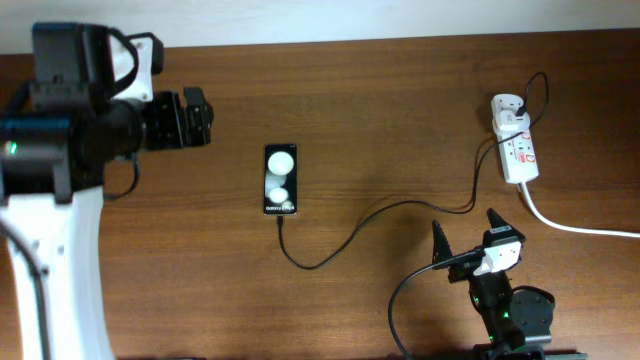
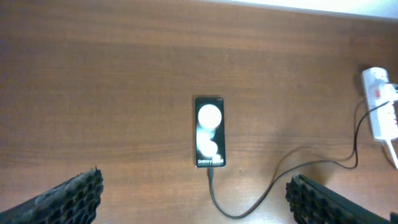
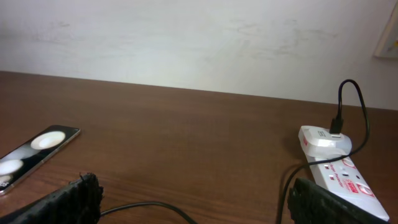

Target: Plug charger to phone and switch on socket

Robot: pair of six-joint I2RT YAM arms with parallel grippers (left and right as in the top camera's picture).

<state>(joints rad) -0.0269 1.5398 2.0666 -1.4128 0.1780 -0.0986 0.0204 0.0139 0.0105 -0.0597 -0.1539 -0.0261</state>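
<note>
The black phone (image 1: 281, 180) lies mid-table with two white blobs on its lit screen; it also shows in the left wrist view (image 2: 210, 131) and the right wrist view (image 3: 34, 154). The thin black charger cable (image 1: 360, 225) has its tip in the phone's near end (image 2: 211, 173) and runs right to the white plug head (image 1: 508, 111) in the white socket strip (image 1: 519, 152). The strip also shows in the right wrist view (image 3: 336, 168). My left gripper (image 2: 194, 198) is open, above and left of the phone. My right gripper (image 1: 465, 238) is open, near the front edge below the strip.
The strip's thick white cord (image 1: 580, 225) runs off to the right edge. A pale wall (image 3: 199, 43) stands behind the table's far edge. My left arm's white body (image 1: 60, 260) covers the left side.
</note>
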